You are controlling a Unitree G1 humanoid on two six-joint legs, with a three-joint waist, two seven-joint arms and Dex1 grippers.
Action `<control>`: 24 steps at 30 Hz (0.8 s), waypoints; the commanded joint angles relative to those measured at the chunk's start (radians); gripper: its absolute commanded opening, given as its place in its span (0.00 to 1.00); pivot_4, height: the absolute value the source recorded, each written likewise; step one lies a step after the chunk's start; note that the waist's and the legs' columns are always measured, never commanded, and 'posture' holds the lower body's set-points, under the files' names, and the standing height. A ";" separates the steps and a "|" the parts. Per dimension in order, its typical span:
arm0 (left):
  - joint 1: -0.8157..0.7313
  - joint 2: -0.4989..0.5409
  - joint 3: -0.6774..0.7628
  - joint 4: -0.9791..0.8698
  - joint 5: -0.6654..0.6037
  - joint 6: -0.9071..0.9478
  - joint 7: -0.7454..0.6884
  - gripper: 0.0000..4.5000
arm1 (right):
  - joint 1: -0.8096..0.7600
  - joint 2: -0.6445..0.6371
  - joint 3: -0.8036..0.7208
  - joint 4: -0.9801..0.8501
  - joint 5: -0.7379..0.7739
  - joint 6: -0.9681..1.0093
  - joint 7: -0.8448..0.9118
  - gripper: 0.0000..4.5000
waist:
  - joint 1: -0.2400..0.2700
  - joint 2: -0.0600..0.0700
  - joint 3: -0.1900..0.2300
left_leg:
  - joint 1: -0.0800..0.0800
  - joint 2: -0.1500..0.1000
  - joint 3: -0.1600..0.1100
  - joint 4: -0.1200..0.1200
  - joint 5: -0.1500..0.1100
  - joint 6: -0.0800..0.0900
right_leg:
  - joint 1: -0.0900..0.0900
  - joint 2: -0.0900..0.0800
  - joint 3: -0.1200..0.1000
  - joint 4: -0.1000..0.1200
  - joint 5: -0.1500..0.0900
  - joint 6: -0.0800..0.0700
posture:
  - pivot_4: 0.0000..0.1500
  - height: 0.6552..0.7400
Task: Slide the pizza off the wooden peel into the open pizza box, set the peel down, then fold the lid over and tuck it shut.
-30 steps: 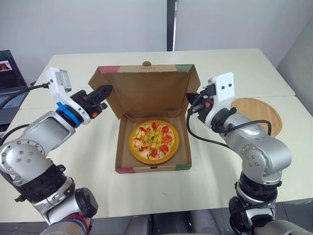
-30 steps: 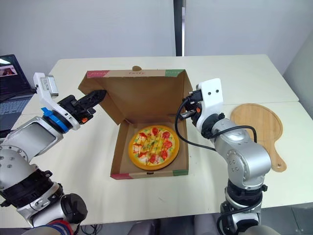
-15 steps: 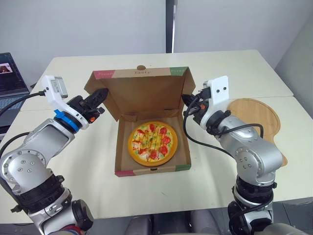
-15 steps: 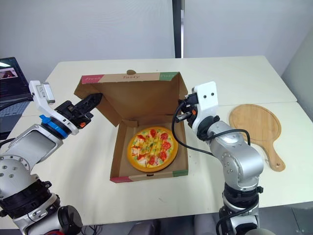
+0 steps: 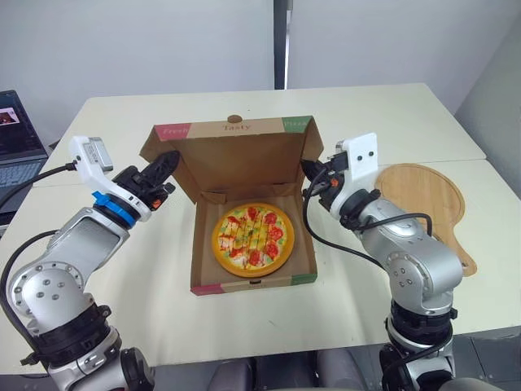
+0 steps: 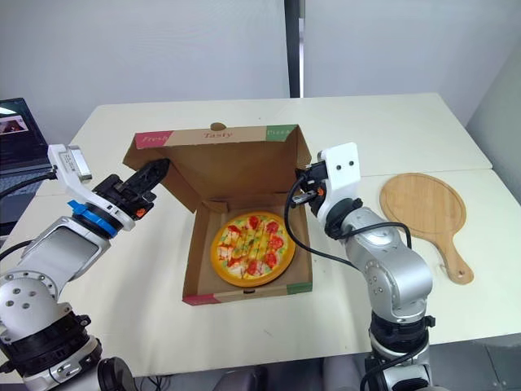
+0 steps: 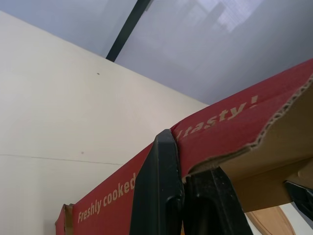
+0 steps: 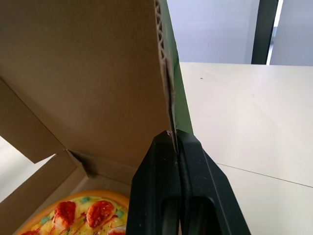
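Observation:
The pizza (image 5: 251, 239) lies flat in the open cardboard pizza box (image 5: 252, 279) at the table's middle. The box's lid (image 5: 236, 161) stands raised and leans forward over the pizza. My left gripper (image 5: 168, 158) is shut on the lid's left edge; in the left wrist view its fingers (image 7: 164, 196) pinch the red printed cardboard (image 7: 220, 132). My right gripper (image 5: 309, 169) is shut on the lid's right edge, and the right wrist view has the cardboard edge (image 8: 165, 73) clamped between the fingers (image 8: 161, 191). The round wooden peel (image 5: 427, 195) lies flat on the table to the right.
A laptop (image 5: 18, 138) sits at the table's far left edge. A seam (image 5: 488, 160) runs between two table tops on the right. Bare table lies in front of the box and behind it.
Both grippers have held the lid almost still over the pizza. The camera view has shifted slightly.

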 commanded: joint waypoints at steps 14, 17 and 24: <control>0.070 0.076 -0.213 -0.110 0.203 -0.241 -0.146 0.00 | -0.020 0.023 0.076 0.015 0.024 -0.040 0.003 0.01 | 0.004 0.000 0.000 | 0.000 0.000 0.000 0.000 0.000 0.000 | 0.000 0.000 0.000 -0.001 0.000 0.000 | 1.00 1.00; 0.089 0.048 -0.250 -0.163 0.272 -0.302 -0.122 0.00 | -0.021 0.021 0.074 0.020 0.025 -0.045 0.002 0.01 | 0.005 0.000 0.000 | 0.000 0.000 0.001 0.000 0.000 0.000 | 0.000 0.000 0.000 -0.001 0.000 0.000 | 1.00 1.00; 0.148 -0.040 -0.307 -0.237 0.393 -0.405 -0.071 0.00 | -0.019 0.005 0.074 0.028 0.035 -0.047 0.016 0.01 | 0.012 0.000 0.000 | 0.000 0.000 0.001 0.000 0.000 0.000 | 0.001 0.000 0.000 -0.002 0.000 0.000 | 1.00 1.00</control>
